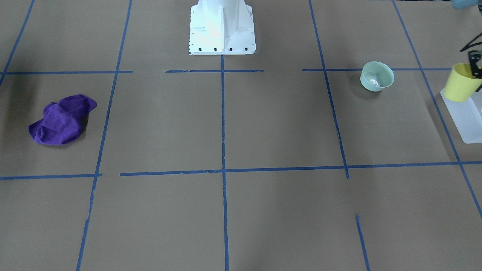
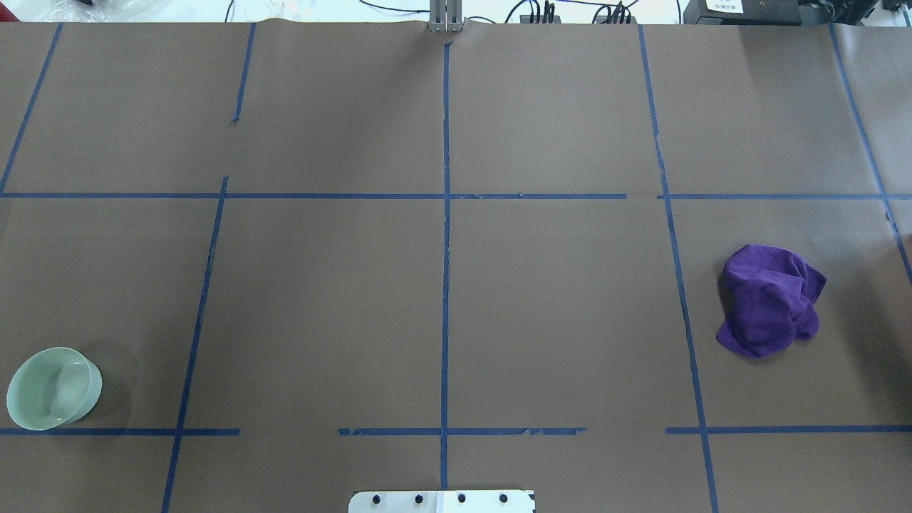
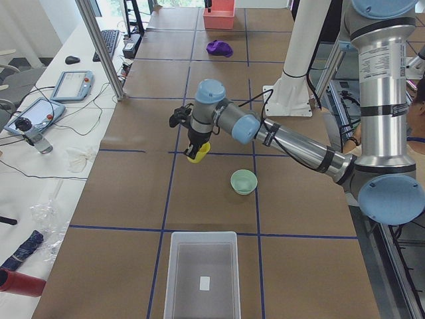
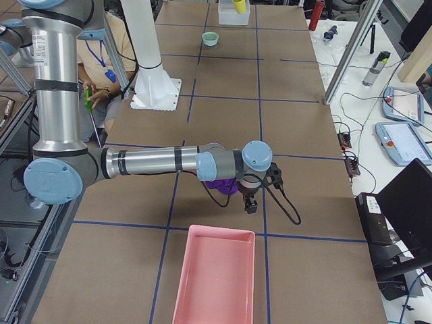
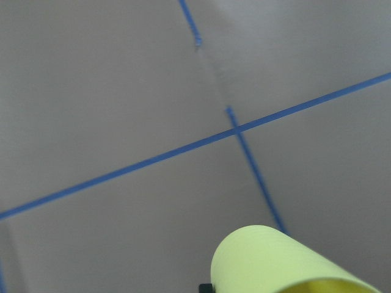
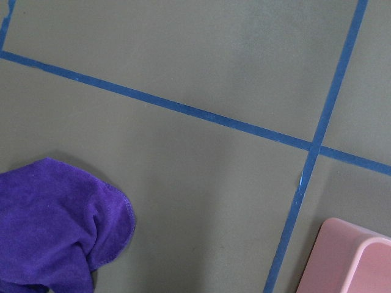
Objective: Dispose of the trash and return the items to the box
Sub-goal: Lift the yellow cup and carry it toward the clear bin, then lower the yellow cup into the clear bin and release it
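My left gripper (image 3: 194,147) is shut on the yellow cup (image 3: 197,155) and holds it in the air. In the front view the cup (image 1: 461,87) overlaps the near-robot corner of the frosted white box (image 1: 465,122), with black gripper parts (image 1: 475,69) at the frame's edge. The cup's rim (image 5: 287,262) fills the left wrist view's bottom. The mint-green bowl (image 1: 377,76) stands upright on the table, apart from the box (image 3: 202,272). The purple cloth (image 2: 769,299) lies crumpled on the robot's right side. My right gripper (image 4: 250,201) hovers just beside the cloth (image 4: 219,185); I cannot tell whether it is open or shut.
A pink bin (image 4: 216,277) stands at the table's right end, its corner (image 6: 351,256) close to the cloth (image 6: 55,226). The white robot base (image 1: 222,28) stands mid-table at the robot's edge. Blue tape lines grid the brown table. A person sits behind the robot (image 4: 101,61).
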Motion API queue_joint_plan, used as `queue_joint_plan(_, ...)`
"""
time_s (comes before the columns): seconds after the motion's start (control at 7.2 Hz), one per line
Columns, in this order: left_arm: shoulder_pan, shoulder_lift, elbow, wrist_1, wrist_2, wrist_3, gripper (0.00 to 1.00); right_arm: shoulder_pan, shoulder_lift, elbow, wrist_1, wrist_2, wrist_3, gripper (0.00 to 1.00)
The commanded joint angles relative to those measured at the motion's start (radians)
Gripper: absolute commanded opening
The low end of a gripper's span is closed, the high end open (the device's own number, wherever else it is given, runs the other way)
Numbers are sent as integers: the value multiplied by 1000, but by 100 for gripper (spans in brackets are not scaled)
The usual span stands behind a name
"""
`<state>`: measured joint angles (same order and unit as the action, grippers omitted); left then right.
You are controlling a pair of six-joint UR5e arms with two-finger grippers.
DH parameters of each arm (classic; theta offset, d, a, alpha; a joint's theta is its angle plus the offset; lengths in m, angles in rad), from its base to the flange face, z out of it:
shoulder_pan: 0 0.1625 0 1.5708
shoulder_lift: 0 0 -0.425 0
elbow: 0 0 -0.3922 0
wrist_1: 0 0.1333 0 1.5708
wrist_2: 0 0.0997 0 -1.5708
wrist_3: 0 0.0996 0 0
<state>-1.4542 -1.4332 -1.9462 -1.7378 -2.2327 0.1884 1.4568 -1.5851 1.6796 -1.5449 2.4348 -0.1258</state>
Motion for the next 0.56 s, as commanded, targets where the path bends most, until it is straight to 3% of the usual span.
queue_joint_plan(0.0, -225, -18, 287, -5, -4, 409, 0, -1, 1, 2, 0, 22, -1, 100)
queue_joint_plan(0.14, -236, -18, 362, -8, -5, 430, 0, 1, 1, 3, 3, 36, -1, 100)
queue_joint_plan(0.42, -235, -20, 606, -202, -33, 411, 0, 1, -4, 0, 42, 36, 0, 100)
